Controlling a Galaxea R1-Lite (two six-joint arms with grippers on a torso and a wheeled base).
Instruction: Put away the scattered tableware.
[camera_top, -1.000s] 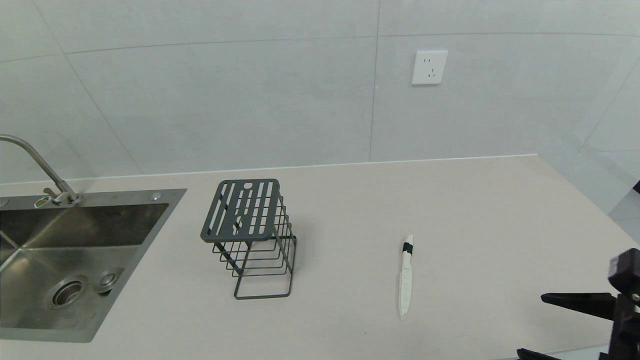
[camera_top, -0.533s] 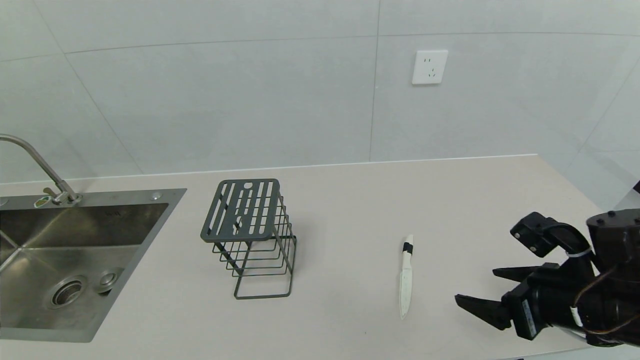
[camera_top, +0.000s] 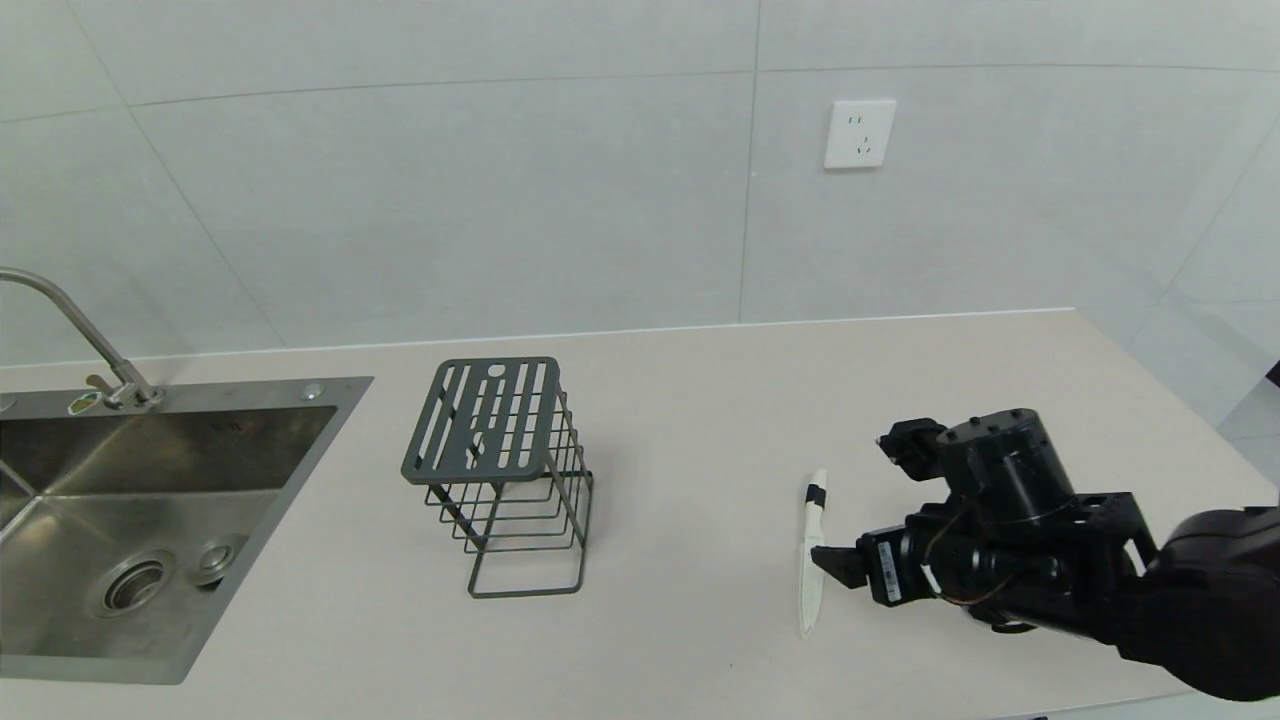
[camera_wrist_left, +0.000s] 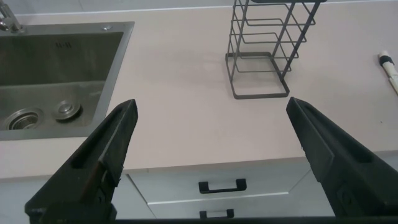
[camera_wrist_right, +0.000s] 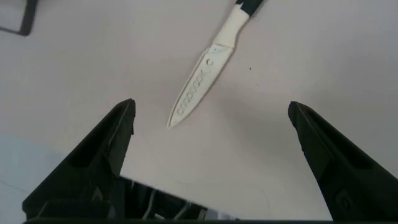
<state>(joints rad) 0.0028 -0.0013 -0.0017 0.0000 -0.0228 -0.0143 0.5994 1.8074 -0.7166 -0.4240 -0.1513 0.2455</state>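
A white knife (camera_top: 811, 560) with a black band near its handle lies flat on the beige counter (camera_top: 900, 400), blade toward the front edge. My right gripper (camera_top: 835, 566) hangs open just right of the blade, low over the counter. In the right wrist view the knife (camera_wrist_right: 205, 78) lies between and beyond the spread fingers of my right gripper (camera_wrist_right: 210, 107). A dark wire rack (camera_top: 497, 470) with a slotted top stands left of the knife. My left gripper (camera_wrist_left: 211, 104) is open and holds nothing, out past the counter's front edge; the rack (camera_wrist_left: 261, 56) and knife (camera_wrist_left: 388, 65) show beyond it.
A steel sink (camera_top: 60, 440) with a tap (camera_top: 80, 335) fills the counter's left end. A tiled wall with a socket (camera_top: 858, 133) rises behind. Drawer fronts with black handles (camera_wrist_left: 222, 185) sit below the counter edge. Open counter lies between rack and knife.
My right arm has swung in from the lower right corner, moving left and forward until its open gripper is beside the knife's blade. Knife and rack have not moved.
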